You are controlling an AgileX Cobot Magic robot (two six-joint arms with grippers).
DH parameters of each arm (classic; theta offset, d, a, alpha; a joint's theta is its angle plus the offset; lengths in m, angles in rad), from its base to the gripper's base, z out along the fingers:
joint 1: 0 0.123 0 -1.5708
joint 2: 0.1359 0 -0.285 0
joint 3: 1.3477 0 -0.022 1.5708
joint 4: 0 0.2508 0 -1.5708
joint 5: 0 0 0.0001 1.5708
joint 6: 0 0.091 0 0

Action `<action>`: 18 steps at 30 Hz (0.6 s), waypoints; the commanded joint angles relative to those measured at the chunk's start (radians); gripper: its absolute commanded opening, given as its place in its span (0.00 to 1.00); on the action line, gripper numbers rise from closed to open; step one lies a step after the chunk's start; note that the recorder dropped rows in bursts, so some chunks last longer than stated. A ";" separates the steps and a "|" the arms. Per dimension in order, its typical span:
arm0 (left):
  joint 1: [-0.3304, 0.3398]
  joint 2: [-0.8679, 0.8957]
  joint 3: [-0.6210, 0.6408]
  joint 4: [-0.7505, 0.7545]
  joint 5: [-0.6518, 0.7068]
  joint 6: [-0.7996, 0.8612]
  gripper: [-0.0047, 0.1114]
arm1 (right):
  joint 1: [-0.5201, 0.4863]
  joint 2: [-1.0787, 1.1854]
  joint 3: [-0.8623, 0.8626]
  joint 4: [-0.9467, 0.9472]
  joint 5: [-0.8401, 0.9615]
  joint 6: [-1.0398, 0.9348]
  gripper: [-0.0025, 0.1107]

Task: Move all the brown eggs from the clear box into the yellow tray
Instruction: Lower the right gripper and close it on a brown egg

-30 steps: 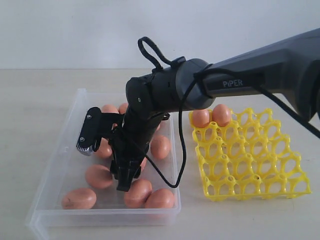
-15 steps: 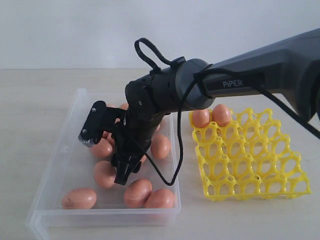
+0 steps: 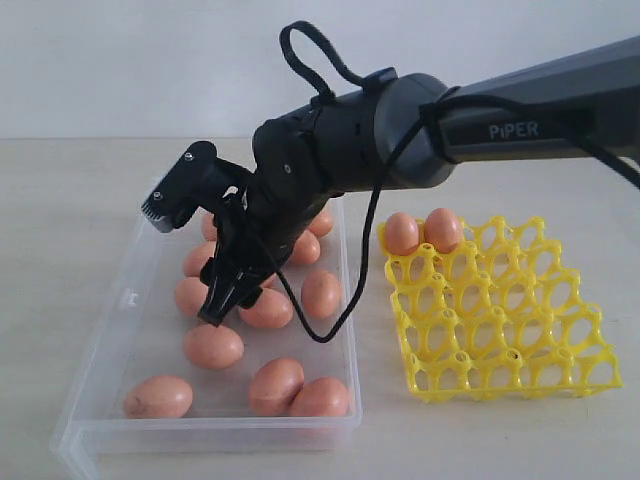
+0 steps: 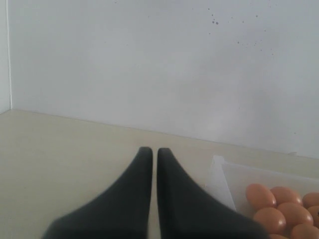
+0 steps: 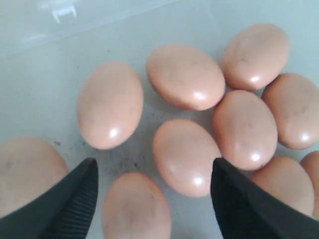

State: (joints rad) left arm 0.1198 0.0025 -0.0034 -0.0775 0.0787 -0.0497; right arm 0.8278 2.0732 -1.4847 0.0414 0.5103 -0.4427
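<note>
Several brown eggs lie loose in the clear box. Two more eggs sit side by side in the far left cups of the yellow tray. My right gripper hangs open above the middle of the box, holding nothing. In the right wrist view its fingers straddle two eggs on the smudged box floor. My left gripper is shut and empty over bare table. It sits off to one side of a box corner where a few eggs show.
The tray stands just right of the box on the beige table, against a white wall. A black cable loops off the right arm and hangs down over the box's right side. The box's latch tab is on its left wall.
My right gripper has lifted and swung from the front eggs toward the back left of the box, still open and empty. One front egg has shifted slightly to the right.
</note>
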 commanded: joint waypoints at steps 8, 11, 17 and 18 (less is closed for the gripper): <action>-0.002 -0.002 0.003 -0.009 -0.004 -0.009 0.07 | -0.002 -0.017 -0.017 -0.001 0.162 -0.144 0.54; -0.002 -0.002 0.003 -0.009 -0.001 -0.009 0.07 | -0.002 -0.015 -0.017 -0.001 0.176 -0.170 0.54; -0.002 -0.002 0.003 -0.009 -0.001 -0.009 0.07 | -0.002 0.025 -0.017 -0.001 0.190 -0.200 0.54; -0.002 -0.002 0.003 -0.009 -0.001 -0.009 0.07 | -0.002 0.035 -0.017 -0.001 0.190 -0.211 0.54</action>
State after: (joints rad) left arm 0.1198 0.0025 -0.0034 -0.0775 0.0787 -0.0497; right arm 0.8278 2.0871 -1.4935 0.0414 0.6928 -0.6274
